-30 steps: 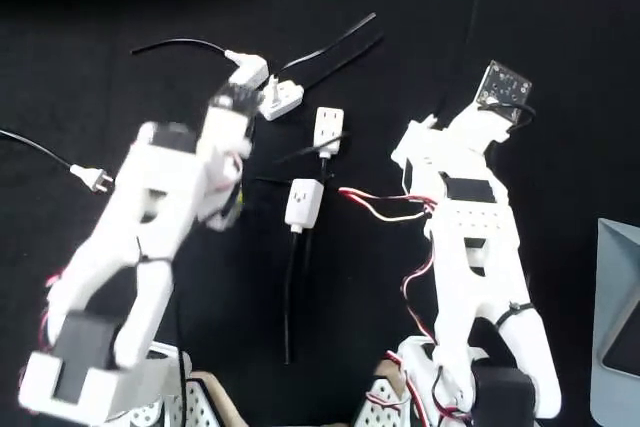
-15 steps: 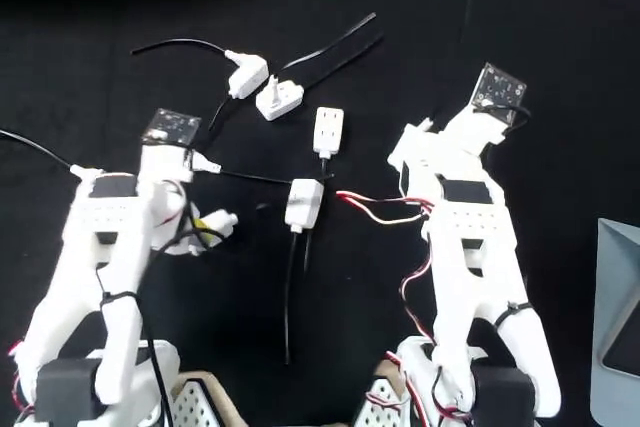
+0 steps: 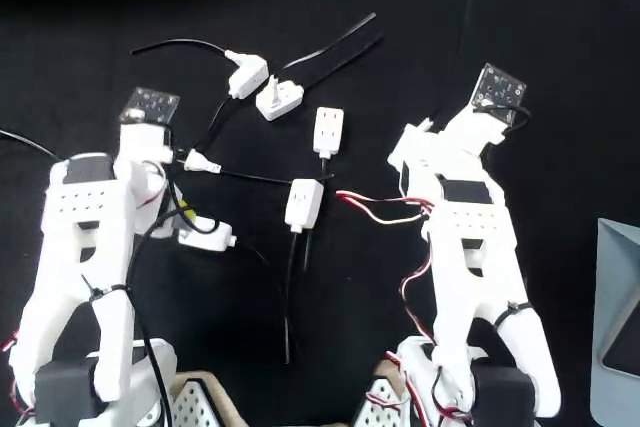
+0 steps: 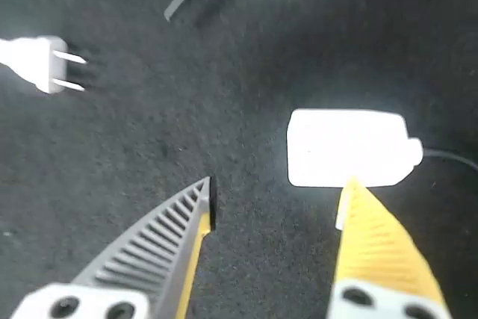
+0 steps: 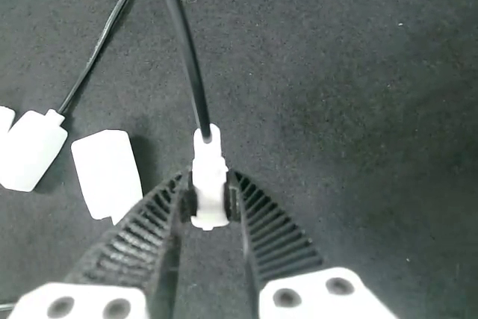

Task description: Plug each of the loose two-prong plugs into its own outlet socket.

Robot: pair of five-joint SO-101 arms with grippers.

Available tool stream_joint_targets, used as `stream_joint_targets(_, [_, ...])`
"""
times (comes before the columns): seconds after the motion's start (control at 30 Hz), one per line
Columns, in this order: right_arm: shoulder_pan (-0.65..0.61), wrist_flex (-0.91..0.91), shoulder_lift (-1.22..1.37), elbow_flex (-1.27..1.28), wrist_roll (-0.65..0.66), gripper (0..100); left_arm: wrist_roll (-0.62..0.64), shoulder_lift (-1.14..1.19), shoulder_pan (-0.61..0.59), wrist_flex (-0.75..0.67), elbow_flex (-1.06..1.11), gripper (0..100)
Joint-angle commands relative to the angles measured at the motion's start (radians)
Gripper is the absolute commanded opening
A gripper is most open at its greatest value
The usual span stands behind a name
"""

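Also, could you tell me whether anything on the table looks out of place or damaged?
Nothing looks damaged or spilled. The black cords cross one another untidily among the white sockets, which lie at mixed angles. One two-prong plug lies loose near the open left pincer; the right pincer grips another plug.

A grey-blue container (image 3: 618, 277) sits at the black table (image 3: 560, 67) edge

The left arm (image 3: 90, 217) pulls back from the far cluster of plugs to the near left of the table. Its gripper (image 4: 278, 188), jaws apart, now hangs just beside a white socket block (image 3: 208, 238). A two-prong plug (image 3: 200, 162) that the arm covered now lies uncovered.
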Motion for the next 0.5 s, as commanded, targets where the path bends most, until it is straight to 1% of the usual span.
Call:
stream_joint_targets(0.0, [-0.015, -0.023, -0.036, -0.005, -0.003, 1.1, -0.006, -0.018, -0.002, 0.014, -0.11, 28])
stream_joint_targets(0.1, [-0.015, -0.023, -0.036, -0.005, -0.003, 1.1, -0.006, -0.017, 0.018, -0.052, -0.051, 28])
stream_joint_targets(0.2, [-0.017, -0.023, -0.036, -0.005, -0.003, 1.1, -0.006, -0.006, 0.048, -0.157, 0.058, 28])
stream_joint_targets(0.33, [-0.017, -0.023, -0.036, -0.004, -0.002, 1.1, -0.006, 0.028, 0.051, -0.282, 0.183, 28])
stream_joint_targets(0.47, [-0.017, -0.023, -0.036, -0.002, -0.002, 1.1, -0.012, 0.06, 0.054, -0.322, 0.252, 27])
